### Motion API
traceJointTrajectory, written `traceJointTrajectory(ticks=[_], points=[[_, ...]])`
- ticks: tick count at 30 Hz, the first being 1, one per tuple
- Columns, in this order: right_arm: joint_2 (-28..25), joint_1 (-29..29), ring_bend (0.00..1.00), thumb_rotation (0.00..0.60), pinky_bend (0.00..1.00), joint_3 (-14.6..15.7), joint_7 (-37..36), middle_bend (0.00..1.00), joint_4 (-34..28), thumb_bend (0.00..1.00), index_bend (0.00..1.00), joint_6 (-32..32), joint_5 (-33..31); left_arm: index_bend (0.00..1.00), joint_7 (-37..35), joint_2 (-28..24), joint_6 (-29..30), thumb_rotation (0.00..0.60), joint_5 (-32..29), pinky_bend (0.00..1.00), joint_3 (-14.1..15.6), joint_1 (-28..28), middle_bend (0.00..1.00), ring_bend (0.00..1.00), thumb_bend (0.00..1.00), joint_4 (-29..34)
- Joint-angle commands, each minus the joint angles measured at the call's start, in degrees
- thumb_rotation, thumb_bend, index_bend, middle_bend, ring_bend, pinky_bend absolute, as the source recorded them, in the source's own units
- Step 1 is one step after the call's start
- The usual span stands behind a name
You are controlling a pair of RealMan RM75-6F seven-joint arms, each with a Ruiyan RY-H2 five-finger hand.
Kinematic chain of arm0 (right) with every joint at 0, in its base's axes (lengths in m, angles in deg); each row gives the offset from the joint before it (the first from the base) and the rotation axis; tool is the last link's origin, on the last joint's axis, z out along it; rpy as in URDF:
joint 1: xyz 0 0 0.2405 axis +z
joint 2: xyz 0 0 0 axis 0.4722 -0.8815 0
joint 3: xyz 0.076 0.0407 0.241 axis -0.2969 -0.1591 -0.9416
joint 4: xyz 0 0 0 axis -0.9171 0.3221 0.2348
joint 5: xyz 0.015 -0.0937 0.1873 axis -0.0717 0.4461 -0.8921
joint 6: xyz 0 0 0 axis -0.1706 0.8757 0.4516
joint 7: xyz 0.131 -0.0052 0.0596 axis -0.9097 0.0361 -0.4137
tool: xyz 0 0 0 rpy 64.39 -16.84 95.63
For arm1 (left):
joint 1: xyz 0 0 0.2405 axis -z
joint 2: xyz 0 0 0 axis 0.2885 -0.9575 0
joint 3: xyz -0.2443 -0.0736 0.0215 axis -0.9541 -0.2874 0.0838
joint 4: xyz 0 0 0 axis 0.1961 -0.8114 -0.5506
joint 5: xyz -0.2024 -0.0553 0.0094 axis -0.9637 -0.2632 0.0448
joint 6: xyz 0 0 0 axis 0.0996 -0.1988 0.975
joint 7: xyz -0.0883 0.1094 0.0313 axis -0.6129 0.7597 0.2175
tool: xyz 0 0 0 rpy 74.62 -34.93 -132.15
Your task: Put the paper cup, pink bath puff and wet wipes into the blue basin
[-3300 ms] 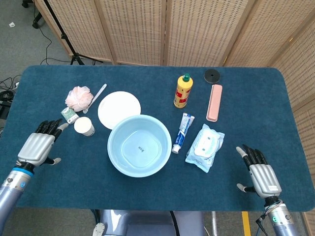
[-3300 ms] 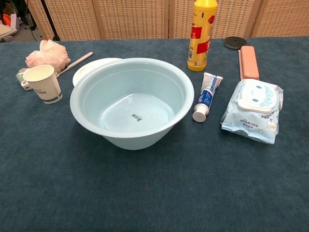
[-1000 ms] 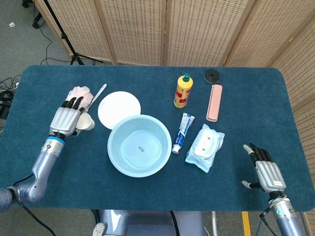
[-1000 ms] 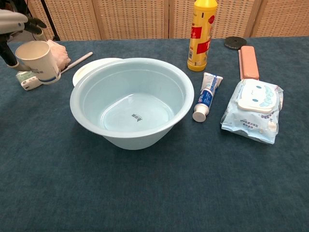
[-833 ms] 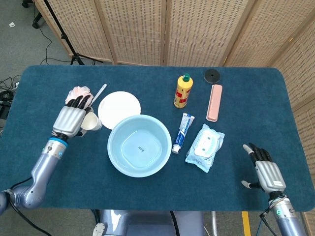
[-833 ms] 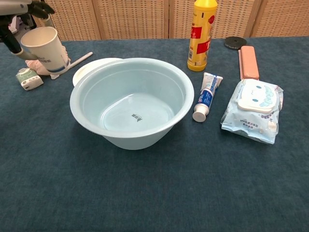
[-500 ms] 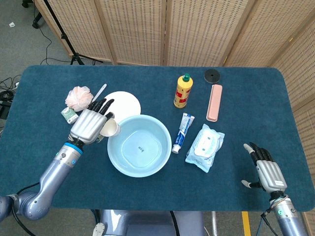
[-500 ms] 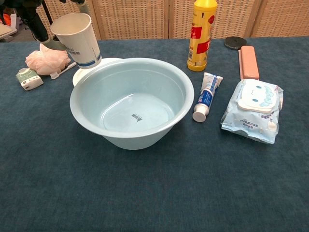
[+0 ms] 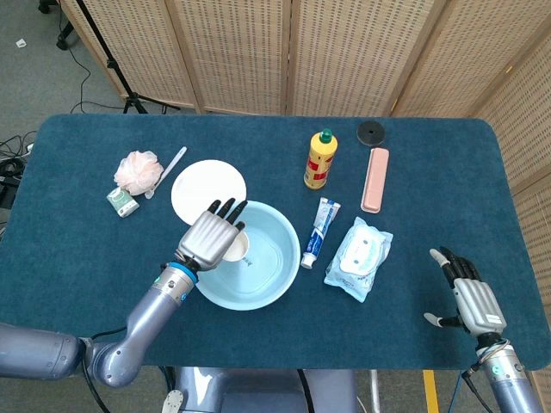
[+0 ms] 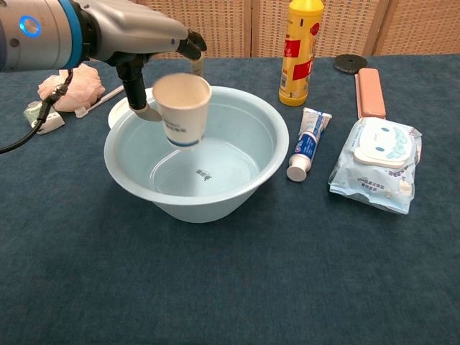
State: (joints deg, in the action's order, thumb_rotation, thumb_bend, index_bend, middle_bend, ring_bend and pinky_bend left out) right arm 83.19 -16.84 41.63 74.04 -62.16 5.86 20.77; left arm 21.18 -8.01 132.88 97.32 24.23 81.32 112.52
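Head and chest views of a blue-covered worktop. The left hand grasps the paper cup and holds it upright over the left half of the blue basin, its base below the rim line and above the basin floor, with no contact visible between cup and basin; the cup's mouth faces up and a blue band with print runs around its lower part. In the head view the hand's dark fingertips reach over the basin's far left rim. The right hand lies at the near right corner of the worktop, released, its fingers apart and holding nothing, well apart from every object. The pink bath puff rests at the far left of the worktop, touching a white-handled brush on its right, with a small green-and-white packet just in front of it. A white plate lies just beyond the basin's far left edge. The wet wipes lie flat to the right of the basin, with a toothpaste tube between the two. Farther back stand a yellow bottle, a pink case and a black disc.
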Motion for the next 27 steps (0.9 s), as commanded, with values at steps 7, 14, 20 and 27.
traceJointTrajectory(ticks=[7, 14, 20, 27], points=[[0.1, 0.2, 0.00, 0.600, 0.00, 0.1, 0.0, 0.00, 0.3, 0.05, 0.03, -0.4, -0.1, 0.14, -1.7, 1.4, 2.5, 0.600, 1.6, 0.06, 0.9, 0.3, 0.00, 0.00, 0.19, -1.6], [0.3, 0.5, 0.00, 0.600, 0.00, 0.2, 1.2, 0.00, 0.3, 0.05, 0.03, -1.1, -0.7, 0.13, -5.5, -2.3, 2.5, 0.600, 4.3, 0.06, 2.6, -2.4, 0.00, 0.00, 0.18, 0.2], [0.6, 0.7, 0.00, 0.600, 0.00, 0.4, 2.0, 0.00, 0.5, 0.05, 0.03, -1.6, -0.7, 0.14, -11.0, -8.2, 4.4, 0.600, 12.5, 0.06, 7.1, -8.3, 0.00, 0.00, 0.18, 2.1], [1.1, 0.9, 0.00, 0.600, 0.00, 0.3, 3.3, 0.00, 0.5, 0.05, 0.03, -1.7, -1.4, 0.13, -20.4, -15.7, 6.6, 0.600, 23.2, 0.06, 11.5, -16.5, 0.00, 0.00, 0.18, 3.5]])
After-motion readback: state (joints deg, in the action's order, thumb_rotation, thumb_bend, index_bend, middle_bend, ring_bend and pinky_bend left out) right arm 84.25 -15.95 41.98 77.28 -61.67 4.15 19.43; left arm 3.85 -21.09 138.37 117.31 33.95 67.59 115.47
